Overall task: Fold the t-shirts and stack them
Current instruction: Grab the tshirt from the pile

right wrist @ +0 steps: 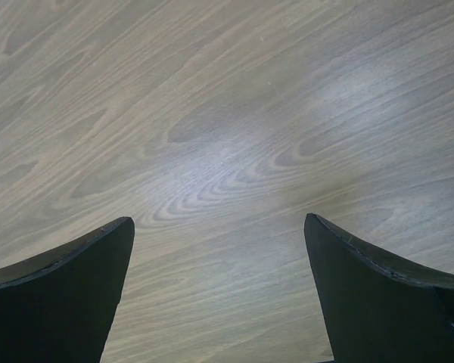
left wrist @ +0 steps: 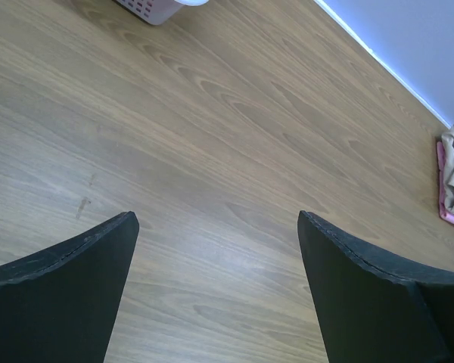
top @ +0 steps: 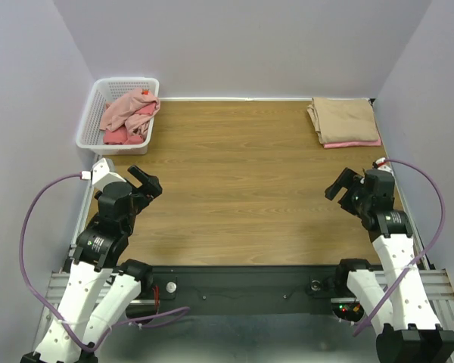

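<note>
Presently our left gripper [left wrist: 216,215] and right gripper [right wrist: 219,218] gape empty. Folded tees [top: 343,119] lie far right; crumpled tees [top: 129,115] fill the far-left basket [top: 90,122].

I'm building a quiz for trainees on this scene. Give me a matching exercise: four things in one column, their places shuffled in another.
Things:
1. white plastic lattice basket
2. folded tan cotton t-shirt
3. crumpled dusty pink t-shirt
4. folded pink t-shirt

Places:
A. inside the basket
B. far left corner
C. far right corner, on top
D. beneath the tan one

Pairs: 1-B, 2-C, 3-A, 4-D
</note>
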Motion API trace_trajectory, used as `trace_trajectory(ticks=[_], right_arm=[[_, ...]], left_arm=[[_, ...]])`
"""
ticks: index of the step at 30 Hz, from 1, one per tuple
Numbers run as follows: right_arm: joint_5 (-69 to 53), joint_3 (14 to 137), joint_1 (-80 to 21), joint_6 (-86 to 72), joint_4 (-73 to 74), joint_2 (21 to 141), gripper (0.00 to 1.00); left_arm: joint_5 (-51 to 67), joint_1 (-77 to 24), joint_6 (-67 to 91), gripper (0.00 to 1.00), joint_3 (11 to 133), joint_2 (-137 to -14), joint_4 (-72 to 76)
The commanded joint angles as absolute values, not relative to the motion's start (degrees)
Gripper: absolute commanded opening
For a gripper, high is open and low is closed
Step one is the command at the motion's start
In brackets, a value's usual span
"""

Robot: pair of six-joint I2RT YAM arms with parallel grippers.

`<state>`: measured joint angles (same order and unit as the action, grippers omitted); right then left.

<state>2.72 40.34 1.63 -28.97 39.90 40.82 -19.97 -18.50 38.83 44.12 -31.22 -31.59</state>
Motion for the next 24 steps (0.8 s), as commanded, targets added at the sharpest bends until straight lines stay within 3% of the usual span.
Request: trace_trajectory(ticks=[1,7,12,17,24], right_arm=[[4.13,40.08,1.76,-29.79,38.41,39.03,1.00],[3.87,39.82,1.76,-29.79,38.41,40.60,1.00],[3.17,39.82,1.76,-29.53,38.50,41.48,1.00],[3.08,39.73,1.76,-29.53,38.41,41.22,1.00],[2.81,42.44,1.76,-27.51,37.97,46.31,1.00]], left_arm=[[-20.65,-18.37,38.58,0.99,44.03,-31.73,-30.59],[-19.26,-18.37,40.43,0.99,44.30,-36.11,-28.31],[-20.65,-18.37,41.05,0.99,44.99,-42.78,-17.35],[-26.10,-16.53,37.37,0.99,57.37,-56.75,-14.77],[-23.13,-5.99,30.86,0.98,79.08,-80.22,-18.02]])
